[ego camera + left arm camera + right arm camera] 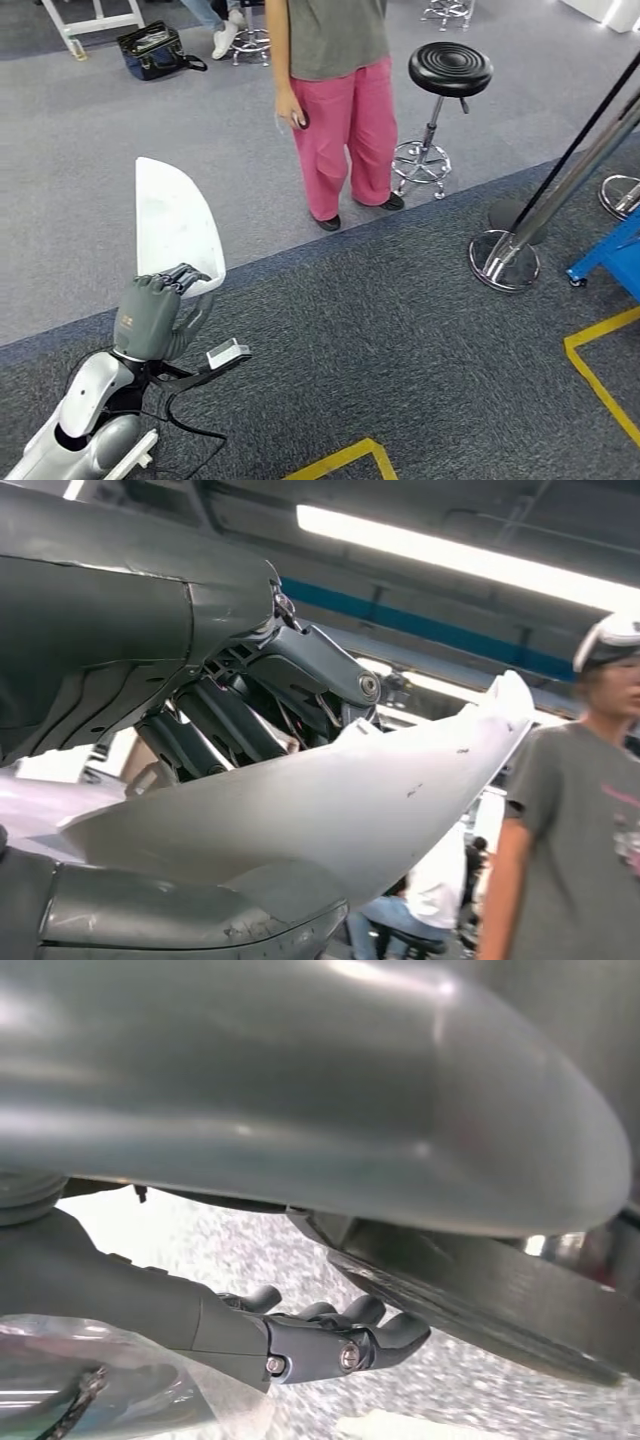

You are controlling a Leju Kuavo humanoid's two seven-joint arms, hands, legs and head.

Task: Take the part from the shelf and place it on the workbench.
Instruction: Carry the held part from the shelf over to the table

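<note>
The left hand (149,317), grey with dark fingers (181,276), grips the white curved plastic part (175,225) at its near edge. The part stands upright above the hand, at the near left of the scene, over the border between the light grey floor and the dark grey carpet (392,340). In the left wrist view the dark fingers (226,720) press on one face of the part (355,800) and the thick grey thumb (189,920) lies against the other face, so the part is clamped between them.

The right hand (324,1335) appears in the right wrist view with its dark fingers (362,1312) curled inward and nothing between them.

A person in a grey shirt and pink trousers (343,120) stands at the far centre on the light grey floor. A black round stool on a chrome base (445,100) stands just right of the person. A chrome stanchion base (503,260) rests on the carpet at the right. Yellow tape lines (347,460) mark the carpet at the near edge.
</note>
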